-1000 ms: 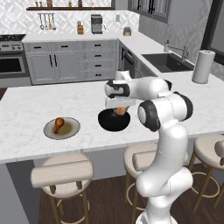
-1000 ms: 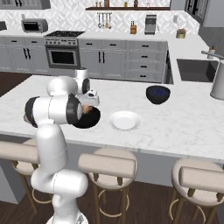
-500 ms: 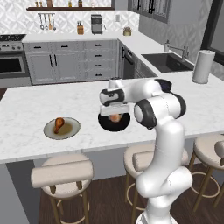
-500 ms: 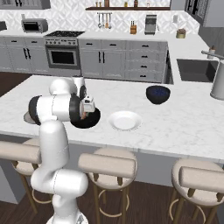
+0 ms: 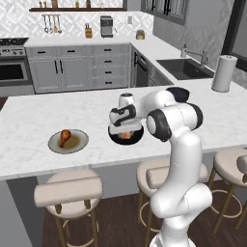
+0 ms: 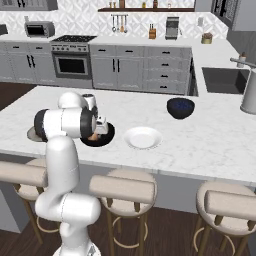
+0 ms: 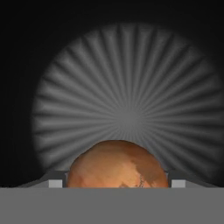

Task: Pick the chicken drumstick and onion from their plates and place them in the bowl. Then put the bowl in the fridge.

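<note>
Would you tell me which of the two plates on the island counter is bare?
The round white plate, right of the glossy black bowl, is bare. The grey-olive plate left of that bowl has the orange-brown chicken drumstick lying on it.

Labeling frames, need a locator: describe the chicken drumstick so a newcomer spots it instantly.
On the white marble island, near its left end, sits a grey-olive plate. The chicken drumstick lies on it: orange-brown and club-shaped, unlike the round onion in the black bowl.
</note>
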